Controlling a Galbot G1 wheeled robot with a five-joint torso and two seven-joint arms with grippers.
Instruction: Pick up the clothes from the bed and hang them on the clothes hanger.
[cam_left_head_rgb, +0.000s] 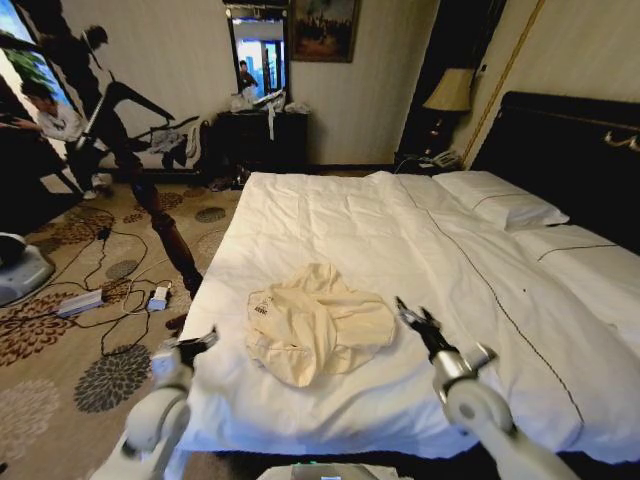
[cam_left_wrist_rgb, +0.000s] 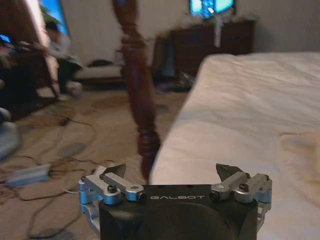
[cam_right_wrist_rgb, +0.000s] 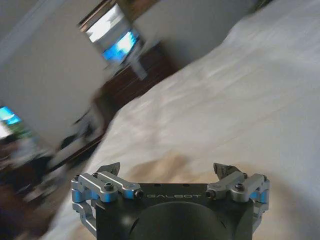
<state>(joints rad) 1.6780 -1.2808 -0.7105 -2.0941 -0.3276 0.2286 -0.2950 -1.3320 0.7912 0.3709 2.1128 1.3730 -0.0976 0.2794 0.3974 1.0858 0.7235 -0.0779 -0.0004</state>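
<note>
The cream clothes (cam_left_head_rgb: 318, 325) lie crumpled on the white duvet of the bed (cam_left_head_rgb: 380, 225), close to its foot edge. My right gripper (cam_left_head_rgb: 415, 318) hovers open just right of the clothes, low over the duvet; the right wrist view shows its jaws apart (cam_right_wrist_rgb: 169, 172) with the pale cloth (cam_right_wrist_rgb: 150, 167) just ahead. My left gripper (cam_left_head_rgb: 192, 346) is open at the bed's left edge, low over the duvet. Through its spread jaws (cam_left_wrist_rgb: 172, 172) the left wrist view shows the clothes (cam_left_wrist_rgb: 300, 155) off to one side. The clothes hanger hangs on the coat stand at the left.
A dark turned-wood coat stand (cam_left_head_rgb: 165, 228) rises from the carpet close to the bed's left side (cam_left_wrist_rgb: 137, 90). Cables and a power strip (cam_left_head_rgb: 80, 302) lie on the floor. Pillows (cam_left_head_rgb: 495, 200) and the black headboard (cam_left_head_rgb: 560, 150) are at the right, a dresser (cam_left_head_rgb: 262, 138) behind.
</note>
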